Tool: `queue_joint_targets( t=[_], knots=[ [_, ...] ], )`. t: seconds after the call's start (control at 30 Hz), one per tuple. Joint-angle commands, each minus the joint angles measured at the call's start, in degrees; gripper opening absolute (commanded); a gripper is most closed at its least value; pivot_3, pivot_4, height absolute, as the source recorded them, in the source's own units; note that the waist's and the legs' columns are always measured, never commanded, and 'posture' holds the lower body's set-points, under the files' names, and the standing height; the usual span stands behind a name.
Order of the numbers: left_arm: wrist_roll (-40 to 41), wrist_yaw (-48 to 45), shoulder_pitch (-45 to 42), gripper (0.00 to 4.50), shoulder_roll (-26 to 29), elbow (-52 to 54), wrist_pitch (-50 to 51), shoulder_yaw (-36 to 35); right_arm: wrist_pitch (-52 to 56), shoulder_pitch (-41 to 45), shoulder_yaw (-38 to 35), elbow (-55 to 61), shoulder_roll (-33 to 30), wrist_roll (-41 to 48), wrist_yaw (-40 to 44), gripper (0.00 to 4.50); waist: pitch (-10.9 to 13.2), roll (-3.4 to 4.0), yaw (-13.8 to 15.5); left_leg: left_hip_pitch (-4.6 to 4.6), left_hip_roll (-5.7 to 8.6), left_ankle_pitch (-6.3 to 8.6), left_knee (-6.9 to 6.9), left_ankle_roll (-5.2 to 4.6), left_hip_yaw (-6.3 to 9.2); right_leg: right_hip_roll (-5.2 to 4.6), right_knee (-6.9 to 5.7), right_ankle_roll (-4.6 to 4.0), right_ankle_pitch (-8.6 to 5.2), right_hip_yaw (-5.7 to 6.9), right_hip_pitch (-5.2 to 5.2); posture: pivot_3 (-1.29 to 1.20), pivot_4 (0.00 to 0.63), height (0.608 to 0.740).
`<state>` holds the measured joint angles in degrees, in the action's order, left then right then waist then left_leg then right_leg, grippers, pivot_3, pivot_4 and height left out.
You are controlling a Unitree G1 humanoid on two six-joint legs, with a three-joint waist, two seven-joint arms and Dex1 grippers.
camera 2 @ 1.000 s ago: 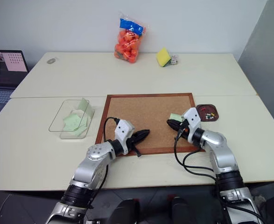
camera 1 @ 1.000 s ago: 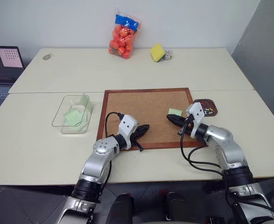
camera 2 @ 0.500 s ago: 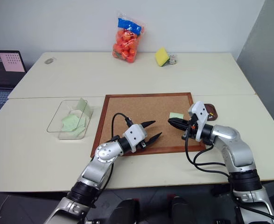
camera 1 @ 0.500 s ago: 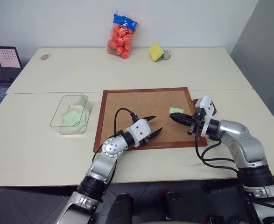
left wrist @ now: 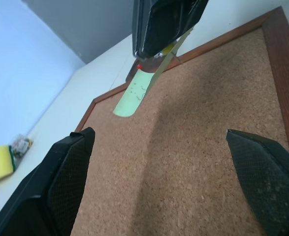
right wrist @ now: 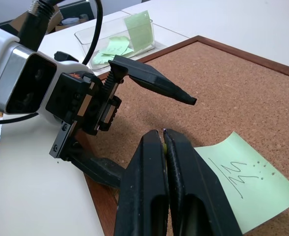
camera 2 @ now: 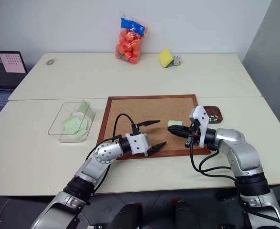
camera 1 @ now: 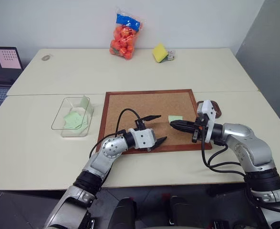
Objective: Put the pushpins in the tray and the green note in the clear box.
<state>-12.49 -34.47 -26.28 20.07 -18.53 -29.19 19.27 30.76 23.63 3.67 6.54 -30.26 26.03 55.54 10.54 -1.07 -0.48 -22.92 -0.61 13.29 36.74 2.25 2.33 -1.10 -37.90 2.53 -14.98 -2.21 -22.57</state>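
I have the left hand (camera 1: 151, 129) spread wide and empty, hovering level over the near edge of the corkboard (camera 1: 130, 107), its two black fingers gaping toward the right. The right hand (camera 1: 174, 124) is pinched fully shut. In its wrist view a sliver of yellow sits between the fingertips (right wrist: 160, 140), which I take to be a pushpin pulled from the cork, though it is too small for me to be sure. From those tips hangs the green note (camera 1: 175, 118), with a scribble on it, lifted off the cork near the board's right side.

The tray (camera 2: 214, 114) sits on the desk (camera 1: 58, 76) just off the board's right edge, behind the right wrist, and I can make out a few pushpins (camera 2: 213, 115) already inside. The clear box (camera 1: 72, 123) stands well apart to the left of the board, with several green slips in it, one leaning upright against a wall.

My reading is that most of the work is done. What remains is to drop whatever the right hand holds into the tray, then carry this last note across to the box. The wide left hand looks ready to take the note.
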Motion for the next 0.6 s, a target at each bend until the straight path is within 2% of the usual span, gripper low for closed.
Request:
queue_joint_targets(
  t=[0.03, 0.4, 0.5, 0.6],
  knots=[
    [-1.06, -0.06, -2.9, 4.49, 0.09, -0.61, -3.48, 0.78, 0.83, 0.97, 0.63, 2.83, -0.58, 1.42, 1.64, 0.0, 0.0, -0.01, 0.0, -0.01, 0.0, 0.0, 0.0, 0.0, 0.0, 0.0, 0.0, 0.0, 0.0, 0.0, 0.0, 0.0, 0.15, 0.74],
    [-3.16, -2.04, -5.53, 4.49, 1.4, -4.25, -9.1, 3.17, 1.88, 1.86, 1.37, 2.98, 0.22, 1.53, 1.73, 0.0, 0.0, -0.01, -0.05, 0.0, -0.01, 0.0, 0.0, 0.0, -0.03, 0.02, -0.05, -0.01, 0.01, -0.03, -0.05, 0.0, 0.15, 0.74],
    [-3.67, -2.18, -6.42, 4.08, 1.6, -5.47, -9.91, 3.13, 2.15, 2.07, 1.52, 2.84, 0.43, 1.61, 1.77, 0.0, 0.0, -0.01, -0.03, -0.01, 0.0, 0.0, 0.01, 0.0, -0.03, 0.02, -0.05, 0.0, 0.0, -0.02, -0.05, 0.0, 0.15, 0.74],
    [-3.58, -2.33, -6.78, 3.48, 1.43, -5.74, -10.38, 3.13, 2.53, 2.08, 1.5, 3.01, 0.6, 1.87, 1.72, 0.0, 0.0, -0.01, -0.04, -0.01, 0.0, 0.0, 0.01, 0.0, -0.03, 0.01, -0.05, 0.0, 0.0, -0.03, -0.05, 0.0, 0.15, 0.74]
  ],
)
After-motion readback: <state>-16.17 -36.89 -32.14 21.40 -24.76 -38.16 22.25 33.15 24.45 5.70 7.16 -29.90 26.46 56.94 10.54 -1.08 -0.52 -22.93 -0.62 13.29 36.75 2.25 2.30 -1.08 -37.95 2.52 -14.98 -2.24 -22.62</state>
